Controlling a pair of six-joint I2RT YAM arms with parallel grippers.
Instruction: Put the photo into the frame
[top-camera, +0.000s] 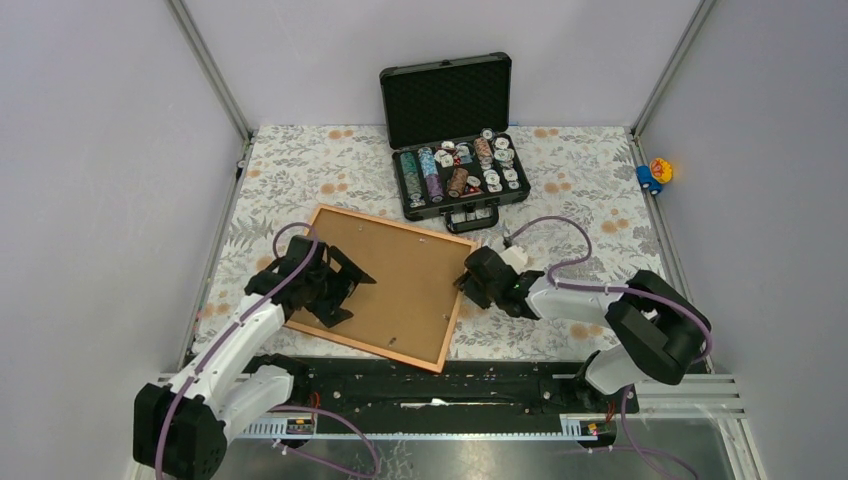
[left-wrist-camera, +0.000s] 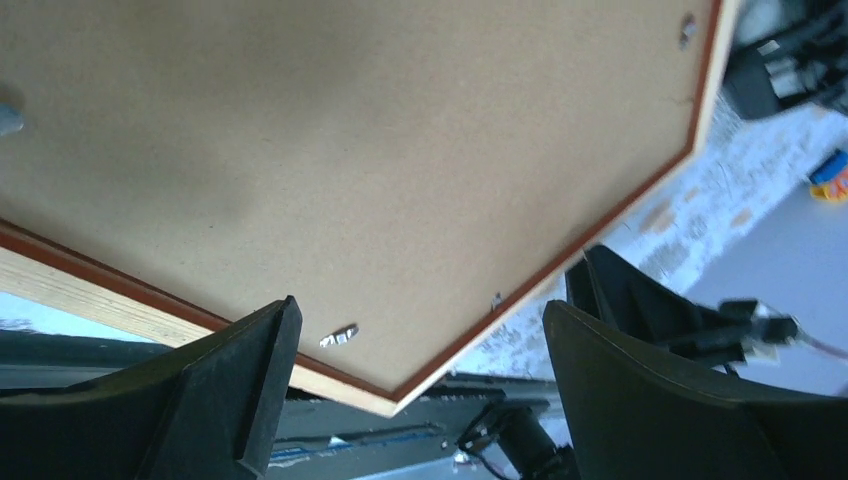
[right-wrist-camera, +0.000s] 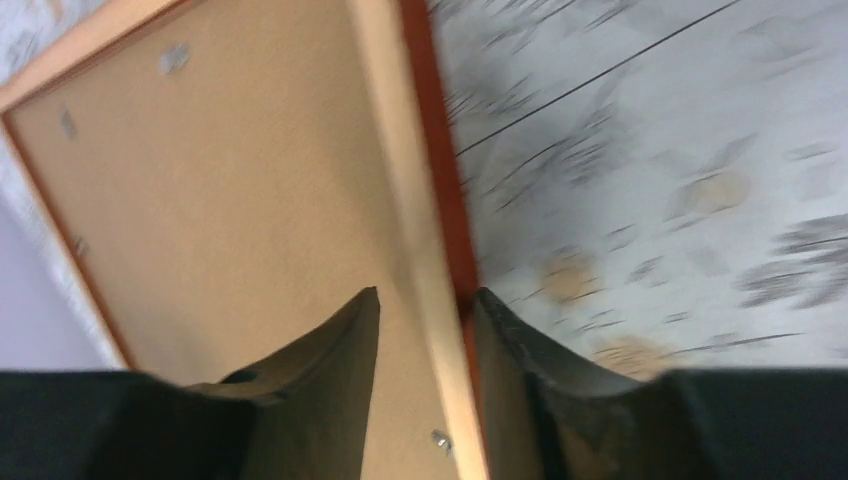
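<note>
The frame (top-camera: 370, 350) lies face down on the floral cloth, its thin orange-brown rim round a brown backing board (top-camera: 400, 280). The photo is hidden; only the board shows inside the rim. My left gripper (top-camera: 348, 296) hovers open over the board's left part, and its wrist view looks past wide-apart fingers (left-wrist-camera: 420, 305) to the frame's near corner (left-wrist-camera: 400, 400). My right gripper (top-camera: 466, 283) is at the frame's right rail (right-wrist-camera: 400, 150). Its jaws (right-wrist-camera: 425, 295) stand astride the rail, one finger over the board (right-wrist-camera: 220, 180) with a gap to the rail, the other against the red outer edge.
An open black case of chips (top-camera: 455, 170) stands behind the frame, close to its far right corner. A small blue and yellow toy (top-camera: 655, 173) lies beyond the cloth at the right wall. Small metal clips (left-wrist-camera: 340, 335) sit along the board's edge. Grey walls enclose the table.
</note>
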